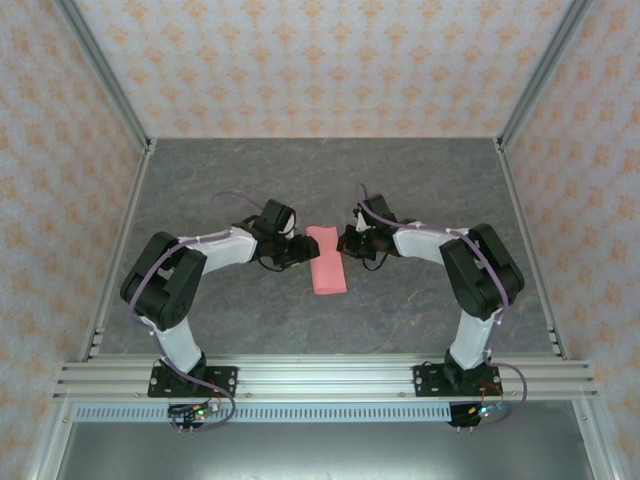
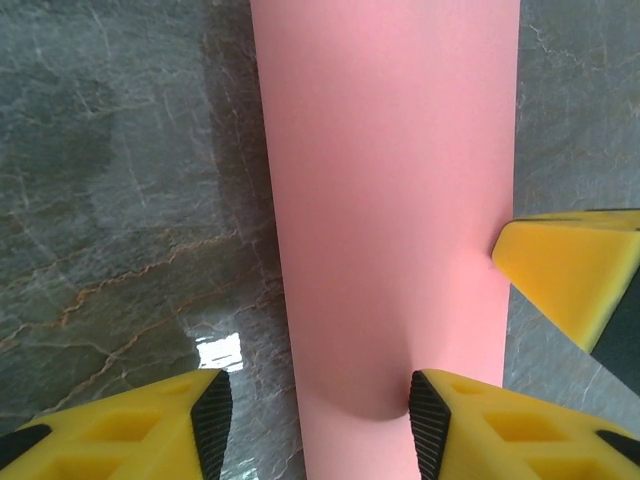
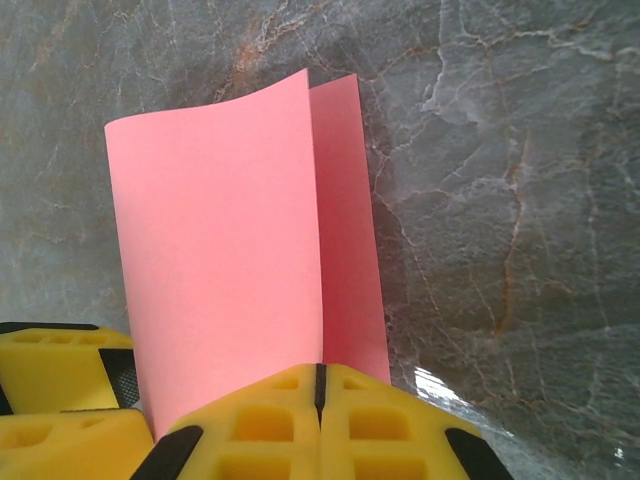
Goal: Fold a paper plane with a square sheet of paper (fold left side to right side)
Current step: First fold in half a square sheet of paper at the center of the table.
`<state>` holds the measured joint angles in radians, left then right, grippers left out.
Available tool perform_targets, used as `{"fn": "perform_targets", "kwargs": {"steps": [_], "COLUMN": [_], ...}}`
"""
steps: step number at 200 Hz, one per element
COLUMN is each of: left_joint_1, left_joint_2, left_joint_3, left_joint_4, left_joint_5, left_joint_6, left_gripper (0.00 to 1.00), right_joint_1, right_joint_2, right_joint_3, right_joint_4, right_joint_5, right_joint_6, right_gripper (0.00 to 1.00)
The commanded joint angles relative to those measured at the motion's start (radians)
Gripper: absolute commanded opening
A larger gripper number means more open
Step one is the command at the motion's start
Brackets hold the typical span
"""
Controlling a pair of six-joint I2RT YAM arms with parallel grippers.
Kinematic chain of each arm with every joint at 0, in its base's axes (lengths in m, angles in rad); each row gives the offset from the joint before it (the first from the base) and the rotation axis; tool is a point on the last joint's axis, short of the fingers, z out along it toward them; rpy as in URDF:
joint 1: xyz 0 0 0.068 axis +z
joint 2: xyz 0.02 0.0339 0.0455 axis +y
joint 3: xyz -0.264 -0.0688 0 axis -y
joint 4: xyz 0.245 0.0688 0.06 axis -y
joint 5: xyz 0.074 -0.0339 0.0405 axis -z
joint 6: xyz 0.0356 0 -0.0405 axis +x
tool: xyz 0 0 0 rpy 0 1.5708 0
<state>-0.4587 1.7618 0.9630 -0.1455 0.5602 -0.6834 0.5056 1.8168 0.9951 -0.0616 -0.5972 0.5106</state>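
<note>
while left gripper (image 2: 320, 425) gapes, right gripper (image 3: 320, 390) touches folded paper (image 3: 220, 250)

L end effector (image 2: 315, 415) w/ fingers apart, R end effector (image 3: 320, 385) tight closed, both arms elbows-out.

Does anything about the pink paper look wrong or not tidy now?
Yes. The square sheet of paper on the table is folded over, but its upper layer bows upward instead of lying flat, and the lower layer peeks out beside it, so the edges do not meet. No tear is visible.
</note>
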Motion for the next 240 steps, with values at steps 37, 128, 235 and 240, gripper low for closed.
{"fn": "perform_targets", "kwargs": {"steps": [37,128,235,240], "left_joint_1": [-0.023,-0.027,-0.036,-0.038], "left_joint_2": [0.044,0.086,0.124,0.128], "left_joint_3": [0.055,0.067,0.093,0.096], "left_joint_4": [-0.031,-0.065,-0.096,-0.100], "left_joint_5": [-0.026,-0.059,-0.061,-0.061], "left_joint_6": [-0.004,-0.007,-0.005,-0.004], "left_gripper": [0.44,0.42,0.42,0.42], "right_joint_1": [0.006,0.006,0.006,0.006], "right_joint_2": [0.014,-0.115,-0.188,-0.187], "right_joint_3": [0.024,0.008,-0.016,-0.016], "right_joint_4": [-0.024,-0.084,-0.160,-0.160], "right_joint_5": [0.031,0.146,0.235,0.234], "right_joint_6": [-0.020,-0.036,-0.062,-0.061], "right_gripper": [0.04,0.39,0.45,0.45]}}
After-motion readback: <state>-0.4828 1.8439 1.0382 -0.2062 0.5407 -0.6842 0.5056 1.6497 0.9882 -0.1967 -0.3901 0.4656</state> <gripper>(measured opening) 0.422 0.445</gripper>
